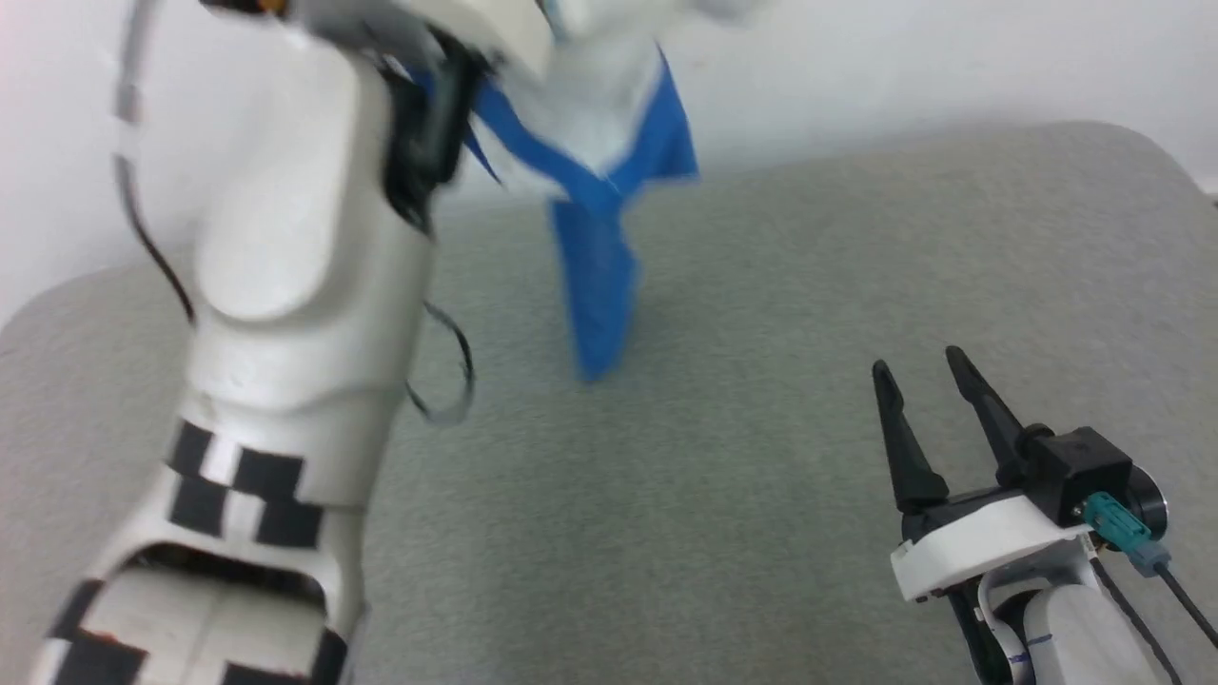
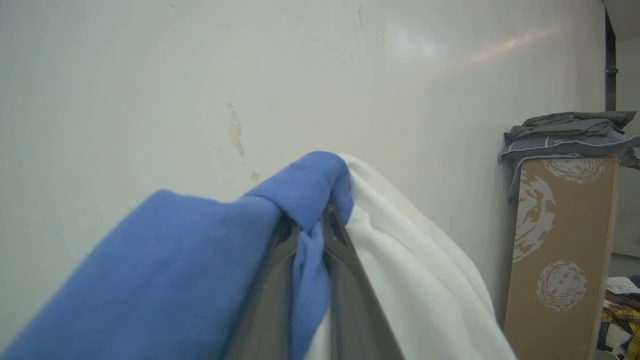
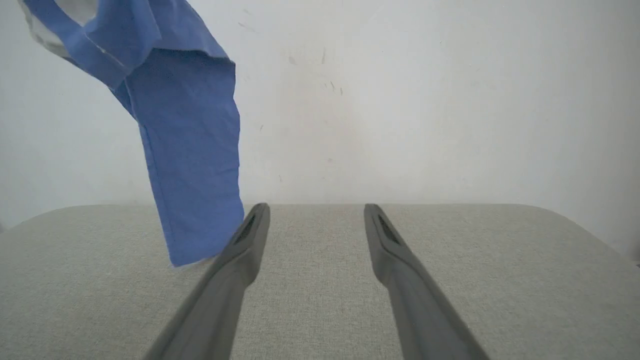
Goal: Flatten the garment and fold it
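1. Garment (image 1: 595,276): raised off the grey padded surface (image 1: 761,400) and hanging from the top of the head view, left of centre. A blue sleeve hangs lowest, with white body cloth and blue trim bunched above it. That part of the view is blurred.
2. Sleeve end: neither the head view nor the right wrist view shows whether its lower edge touches the surface. In the right wrist view the garment (image 3: 195,165) hangs at upper left before a pale wall (image 3: 425,100).
3. Left gripper (image 2: 312,235): fingers drawn close, pinching a fold of blue cloth. The garment (image 2: 165,270) drapes over both fingers, blue on one side and white on the other.
4. Left arm (image 1: 285,266): lifted high, forearm upright along the left of the head view.
5. Right gripper (image 1: 918,362): fingers spread wide and holding nothing, low at the right above the surface, well apart from the garment. In its own view the right gripper (image 3: 315,207) points toward the surface's far edge.
6. Background, left wrist view: a cardboard box (image 2: 565,225) stands against the wall, with folded grey cloth (image 2: 570,132) on top.
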Controlling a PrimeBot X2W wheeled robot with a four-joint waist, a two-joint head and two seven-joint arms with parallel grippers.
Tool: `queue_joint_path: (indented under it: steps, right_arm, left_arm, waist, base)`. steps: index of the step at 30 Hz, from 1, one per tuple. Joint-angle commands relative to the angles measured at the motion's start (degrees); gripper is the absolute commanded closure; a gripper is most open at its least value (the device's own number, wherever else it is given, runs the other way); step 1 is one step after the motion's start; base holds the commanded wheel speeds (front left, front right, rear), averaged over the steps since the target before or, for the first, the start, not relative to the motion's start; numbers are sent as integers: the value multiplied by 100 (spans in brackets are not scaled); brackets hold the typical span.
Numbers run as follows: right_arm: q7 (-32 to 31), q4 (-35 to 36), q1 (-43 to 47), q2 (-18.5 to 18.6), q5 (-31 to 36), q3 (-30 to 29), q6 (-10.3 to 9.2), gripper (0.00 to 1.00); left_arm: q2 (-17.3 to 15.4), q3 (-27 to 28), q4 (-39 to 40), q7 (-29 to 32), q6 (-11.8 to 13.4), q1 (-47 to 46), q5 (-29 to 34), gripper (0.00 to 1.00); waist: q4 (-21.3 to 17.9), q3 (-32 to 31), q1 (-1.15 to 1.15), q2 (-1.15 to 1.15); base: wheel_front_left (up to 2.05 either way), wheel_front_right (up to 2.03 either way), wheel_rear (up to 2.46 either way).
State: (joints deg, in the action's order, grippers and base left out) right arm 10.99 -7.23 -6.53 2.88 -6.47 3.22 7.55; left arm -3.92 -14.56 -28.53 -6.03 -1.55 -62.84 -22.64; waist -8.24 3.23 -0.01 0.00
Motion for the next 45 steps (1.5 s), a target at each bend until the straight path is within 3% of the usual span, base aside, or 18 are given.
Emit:
queue_joint_path:
  steps: [1,4,12,18,19,20,25,33,39,45]
  right_arm:
    - [-41,36,39,-1,-5,24,-6,0]
    - [-59,70,38,-1,-26,44,-6,0]
    - [-43,64,-19,-1,-128,148,-6,0]
    - [3,9,-35,-1,-172,152,-6,0]
    - [7,-3,-39,-1,-177,151,-6,0]
    - [10,-13,-42,-1,-179,146,-6,0]
    - [8,-43,-64,-1,-168,150,-6,0]
    - [22,-21,-41,-1,-156,15,-6,0]
    - [16,11,23,-1,-137,-63,-6,0]
    - [-33,40,80,-1,-127,-75,-6,0]
  left_arm:
    - [53,-147,-190,174,-69,348,-218,100]
    - [81,-408,-420,484,-132,629,-379,100]
    - [100,-1503,-1753,2160,-266,1731,-499,100]
    - [102,-1869,-2223,2989,-415,2182,-726,100]
    - [102,-1892,-2204,3029,-432,2210,-786,58]
    - [103,-1876,-2149,2976,-440,2228,-856,0]
    - [85,-1597,-1655,2083,-428,2314,-1088,0]
    - [-449,-974,-386,-585,10,2756,-735,0]
    - [-865,-332,769,-891,428,3588,-340,0]
    - [-930,412,1798,-895,569,4735,172,0]
  waist:
    - [-329,121,1,0]
    - [-424,200,1,0]
    - [-696,438,1,0]
    - [-683,505,1,0]
    - [-661,503,1,0]
    - [-629,490,1,0]
    - [-472,403,1,0]
    - [-137,242,1,0]
    - [91,124,1,0]
    - [240,49,1,0]
  base:
    - [0,0,0]
    - [0,0,0]
    - [0,0,0]
    - [0,0,0]
    - [0,0,0]
    - [0,0,0]
    - [0,0,0]
    - [0,0,0]
    - [0,0,0]
    - [0,0,0]
